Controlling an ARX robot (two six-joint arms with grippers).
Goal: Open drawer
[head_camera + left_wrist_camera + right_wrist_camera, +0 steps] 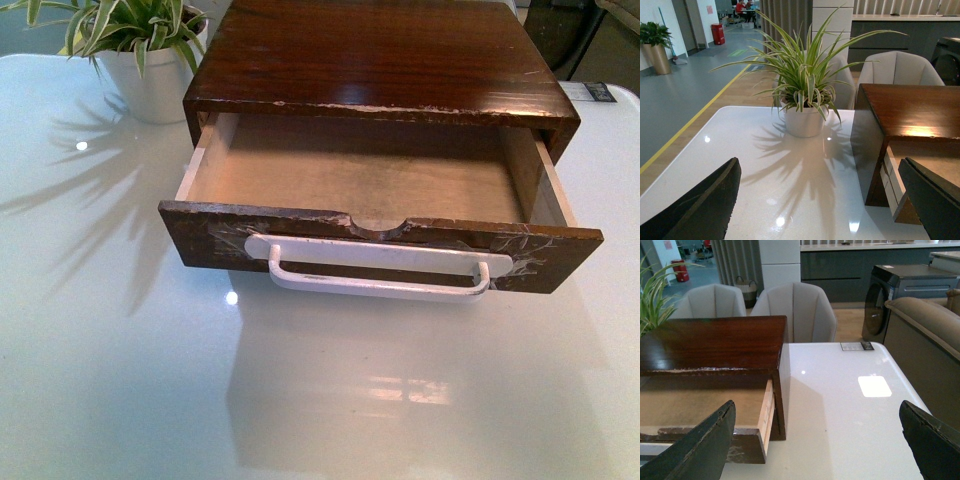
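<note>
Glossy white table fills the front view, wider than anything standing on it. At twelve o'clock on it sits the dark-brown wooden cabinet, its top edge chipped pale. The drawer stands pulled well out of that cabinet toward six o'clock, its pale inside bare, its scratched front low in the middle of the view with a half-round notch in the top edge. The long white bar handle runs across that front, its paint worn dark in spots. At ten o'clock, just beside the cabinet, a striped green plant in a white pot throws shadows on the table.

My left gripper hangs wide open with nothing between its dark fingers, off the cabinet's left side. My right gripper is spread equally wide and empty near the drawer's right corner. A small dark label lies at the table's far edge; its writing is too small to read.
</note>
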